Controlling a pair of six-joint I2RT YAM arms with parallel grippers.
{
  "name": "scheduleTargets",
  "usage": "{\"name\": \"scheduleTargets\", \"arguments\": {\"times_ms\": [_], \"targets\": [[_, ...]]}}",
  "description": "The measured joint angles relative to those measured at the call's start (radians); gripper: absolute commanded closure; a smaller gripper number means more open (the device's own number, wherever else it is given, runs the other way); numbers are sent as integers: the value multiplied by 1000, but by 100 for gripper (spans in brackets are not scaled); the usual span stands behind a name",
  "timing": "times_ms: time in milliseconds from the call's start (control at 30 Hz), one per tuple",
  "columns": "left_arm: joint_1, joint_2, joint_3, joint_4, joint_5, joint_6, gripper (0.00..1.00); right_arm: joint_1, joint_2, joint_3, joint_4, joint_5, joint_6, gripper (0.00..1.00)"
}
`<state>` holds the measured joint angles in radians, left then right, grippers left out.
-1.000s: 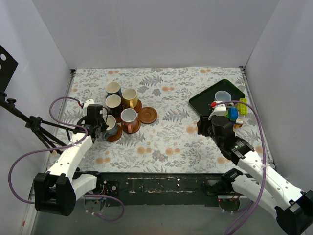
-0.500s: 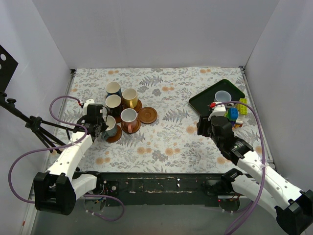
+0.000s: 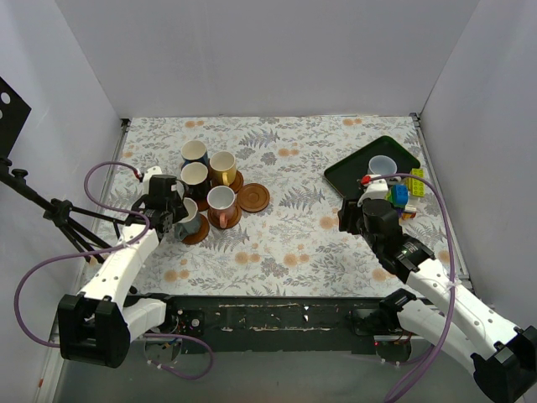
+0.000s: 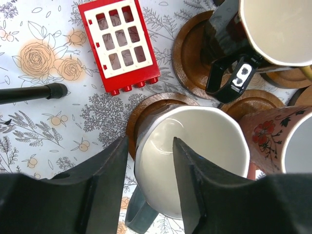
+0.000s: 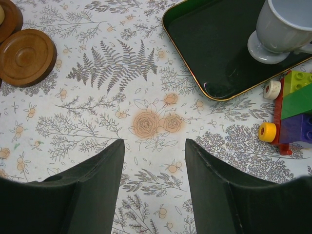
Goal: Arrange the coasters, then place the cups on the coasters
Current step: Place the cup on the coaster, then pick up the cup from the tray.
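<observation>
Your left fingers [image 4: 105, 185] stand parted astride the rim of the light blue cup [image 4: 195, 156]. One is outside the wall and one inside the glossy pale bowl, with a gap showing, so nothing is pinched. That cup sits on a reddish-brown wooden coaster [image 4: 146, 105] at the near left of the group.

Only the left wrist view shows what crowds you there. A red plastic block [image 4: 119, 46] with a white window grid lies just beyond the coaster, and a thin black rod [image 4: 29, 92] shows to its left. The pink flowered cup [image 4: 265, 141] is hard against the right side.

From above, you see the cups bunched on coasters left of centre on the floral-printed desk [image 3: 294, 243]. They include a dark blue cup [image 3: 195, 153], a dark cup [image 3: 195, 175] and a yellow cup [image 3: 222, 165]. One ringed coaster [image 3: 253, 197] lies bare just right of them.

Your right fingers [image 5: 97, 185] are spread wide over bare desk, holding nothing. Beyond them, a glossy dark green tray [image 5: 214, 48] with a thin gold rim carries a pale footed cup [image 5: 280, 29]. Bright toy blocks [image 5: 297, 107] sit just beside the tray. The right wrist view also shows small white and yellow wheels there, which are too small to make out from above.
</observation>
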<state>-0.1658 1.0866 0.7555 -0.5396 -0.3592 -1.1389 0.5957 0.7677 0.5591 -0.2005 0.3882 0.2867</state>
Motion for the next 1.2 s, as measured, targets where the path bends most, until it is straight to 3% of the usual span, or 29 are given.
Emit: {"name": "scheduleTargets", "arguments": {"times_ms": [133, 300, 600, 867, 1200], "targets": [[0, 0, 23, -3, 3, 10, 39, 0, -1, 0, -3, 1, -1, 38], [0, -38, 58, -7, 36, 35, 28, -5, -3, 31, -48, 2, -21, 35], [0, -137, 183, -67, 115, 115, 3, -124, 71, 264, -122, -62, -148, 32], [0, -29, 360, -51, 256, 171, 2, -379, 368, 461, -166, -261, -266, 34], [1, 167, 380, 175, 385, 196, 2, -462, 732, 628, -166, -401, -477, 39]]}}
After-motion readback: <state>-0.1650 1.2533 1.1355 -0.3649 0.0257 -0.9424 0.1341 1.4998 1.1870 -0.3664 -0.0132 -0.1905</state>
